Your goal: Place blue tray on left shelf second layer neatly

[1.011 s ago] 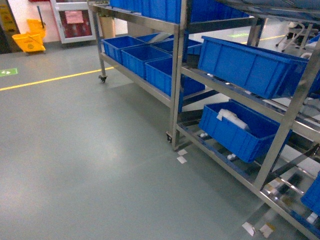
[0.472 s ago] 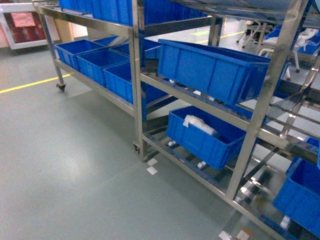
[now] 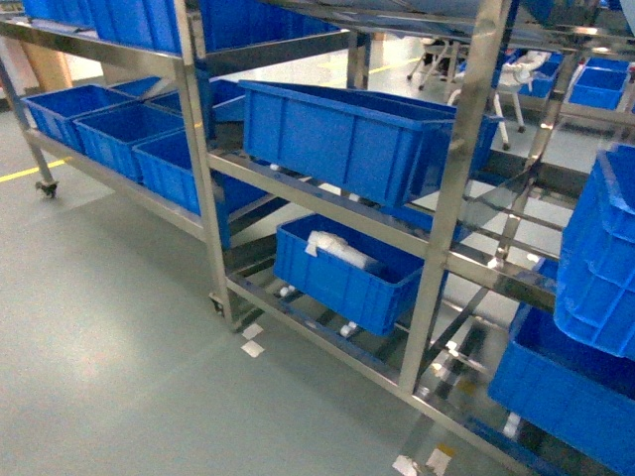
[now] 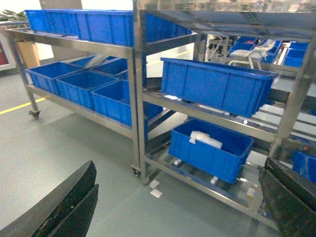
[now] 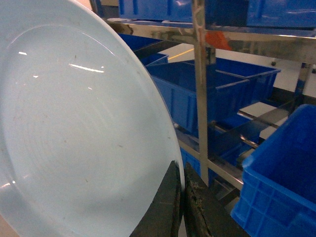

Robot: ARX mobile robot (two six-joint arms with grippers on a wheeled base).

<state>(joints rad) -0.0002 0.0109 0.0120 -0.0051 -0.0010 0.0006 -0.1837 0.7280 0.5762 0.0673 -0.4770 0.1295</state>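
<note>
- Left shelf unit (image 3: 109,59): standing at the left of the head view on wheeled legs, carrying a row of blue crates (image 3: 104,129) on its lower level and more along its top.
- Steel post (image 3: 203,169): rising where the two shelf units are meeting, with white paper scraps (image 3: 248,340) lying on the grey floor (image 3: 109,367) near its foot.
- Right shelf unit (image 3: 451,198): holding a large blue crate (image 3: 337,134) on its middle level and a smaller crate (image 3: 342,268) beneath it, the latter containing a white bundle (image 3: 337,248).
- Left gripper (image 4: 177,207): showing in its wrist view as two dark fingers (image 4: 64,207) at the bottom corners, spread wide apart and holding nothing.
- Blue tray (image 5: 74,123): filling the left of the right wrist view, standing on edge, its pale glossy face toward the camera; not appearing in the head view.
- Right gripper (image 5: 181,197): pinching the tray's rim between its two dark fingers (image 5: 165,210), with blue crates and shelf rails lying behind.
</note>
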